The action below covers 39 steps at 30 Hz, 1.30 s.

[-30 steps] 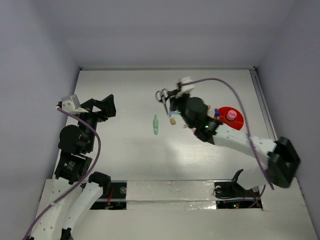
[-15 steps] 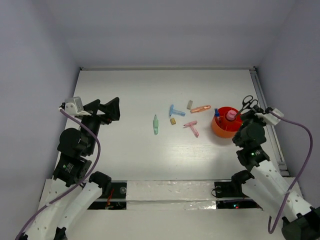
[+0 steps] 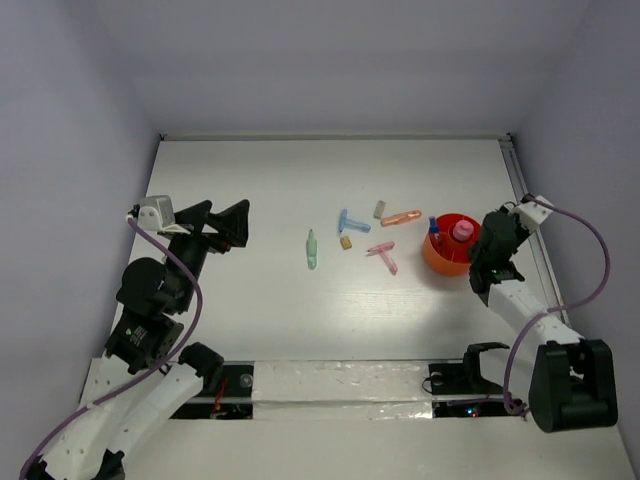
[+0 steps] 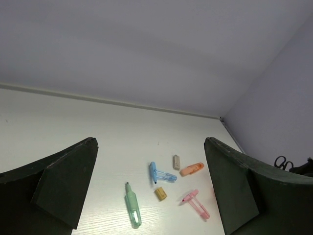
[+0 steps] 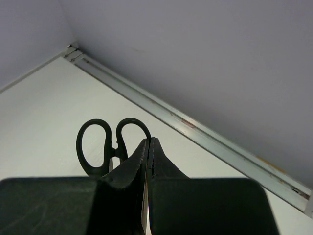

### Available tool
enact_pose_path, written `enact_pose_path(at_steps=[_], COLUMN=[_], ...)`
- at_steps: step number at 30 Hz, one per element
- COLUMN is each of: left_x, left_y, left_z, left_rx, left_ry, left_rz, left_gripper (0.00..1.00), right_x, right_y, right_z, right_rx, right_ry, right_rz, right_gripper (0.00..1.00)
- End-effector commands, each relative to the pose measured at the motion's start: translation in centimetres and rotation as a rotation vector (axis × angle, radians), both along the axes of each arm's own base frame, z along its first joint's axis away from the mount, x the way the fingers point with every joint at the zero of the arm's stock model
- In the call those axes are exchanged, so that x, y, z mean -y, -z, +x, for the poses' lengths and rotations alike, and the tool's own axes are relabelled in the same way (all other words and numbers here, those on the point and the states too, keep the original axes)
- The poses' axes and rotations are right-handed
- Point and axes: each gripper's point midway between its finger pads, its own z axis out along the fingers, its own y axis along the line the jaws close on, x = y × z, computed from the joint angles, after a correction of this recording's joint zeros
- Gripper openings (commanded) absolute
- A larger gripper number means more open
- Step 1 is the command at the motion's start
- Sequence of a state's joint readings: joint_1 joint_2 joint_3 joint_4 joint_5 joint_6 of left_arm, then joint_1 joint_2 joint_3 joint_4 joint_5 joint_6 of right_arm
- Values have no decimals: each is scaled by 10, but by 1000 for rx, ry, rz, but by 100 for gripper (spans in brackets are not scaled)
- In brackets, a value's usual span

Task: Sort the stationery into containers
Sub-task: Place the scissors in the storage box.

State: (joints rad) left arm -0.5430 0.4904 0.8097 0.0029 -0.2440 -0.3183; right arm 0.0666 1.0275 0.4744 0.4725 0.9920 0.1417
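The orange-red bowl (image 3: 447,262) stands at the right and holds a pink tube (image 3: 462,231) and a blue piece (image 3: 433,225). My right gripper (image 3: 492,232) is just right of the bowl. In the right wrist view it (image 5: 148,142) is shut on the blades of the black-handled scissors (image 5: 100,145), whose handles stick out past the fingertips. My left gripper (image 3: 222,222) is open and empty at the left (image 4: 150,147). A pale green stick (image 3: 311,250), a blue T-piece (image 3: 352,221), a tan block (image 3: 346,242) and a pink T-piece (image 3: 384,256) lie mid-table.
An orange piece (image 3: 401,217) and a small grey block (image 3: 380,209) lie left of the bowl. A metal rail (image 5: 210,142) runs along the table's right edge, close to my right gripper. The walls enclose the table on three sides.
My right arm has swung from mid-table to the right side with the scissors and now sits beside the bowl. My left gripper has drifted slightly right.
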Motion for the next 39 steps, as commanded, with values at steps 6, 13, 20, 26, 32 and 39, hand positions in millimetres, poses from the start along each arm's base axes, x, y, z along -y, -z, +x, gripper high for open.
enact_pose_path(at_steps=[6,13,20,26,32,39], left_x=[3,4,6,6,6,7], left_y=[-10,-10,-9,-9,-9,-6], left_z=[-1,-1,0,-1,-1,2], left_rx=[39,38,37,37,38,29], left_ry=[13,16,24,27,27,26], left_rz=[-3,-3,2,2,1,11], left_gripper=[88,88,88,88,88,87], right_x=[-10,-14,-30,-42,-42,-61], right_y=[-22,6,21,22,16,-20], right_z=[32,43,47,38,28,26], right_rx=[137,70,39,26,30,83], right_ry=[-80,-111,-145,-135,-129,-271], right_rz=[8,14,19,9,43,110], right_gripper=[0,0,0,15,31,35])
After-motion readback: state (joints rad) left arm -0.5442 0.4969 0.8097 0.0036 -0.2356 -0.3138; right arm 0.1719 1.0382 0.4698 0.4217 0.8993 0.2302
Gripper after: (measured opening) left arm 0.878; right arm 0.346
